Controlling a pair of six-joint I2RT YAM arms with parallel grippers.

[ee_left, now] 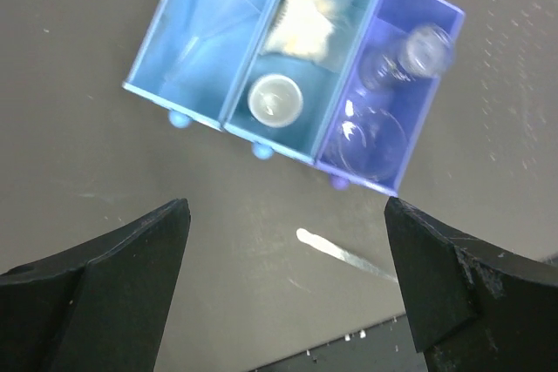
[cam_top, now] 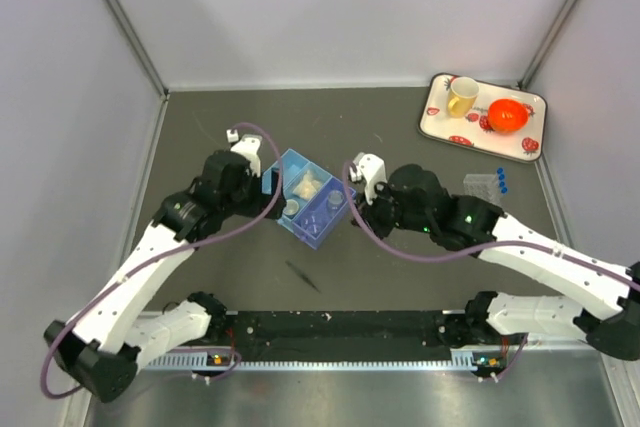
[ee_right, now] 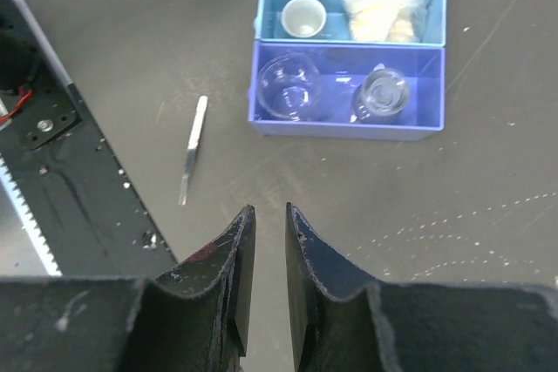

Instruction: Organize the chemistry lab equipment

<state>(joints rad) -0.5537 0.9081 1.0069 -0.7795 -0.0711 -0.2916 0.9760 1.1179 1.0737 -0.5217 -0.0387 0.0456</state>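
The blue three-compartment tray sits mid-table between both grippers. It holds a clear funnel, a bag of white material with a tiny beaker, and two clear beakers. My left gripper hovers wide open at the tray's left side, empty. My right gripper is at the tray's right side. Its jaws stand a narrow gap apart with nothing between them. The clear tube rack and blue-capped tubes lie far right.
A thin metal spatula lies on the table in front of the tray. The strawberry-patterned tray at the back right carries a yellow mug and an orange bowl. Walls enclose the table.
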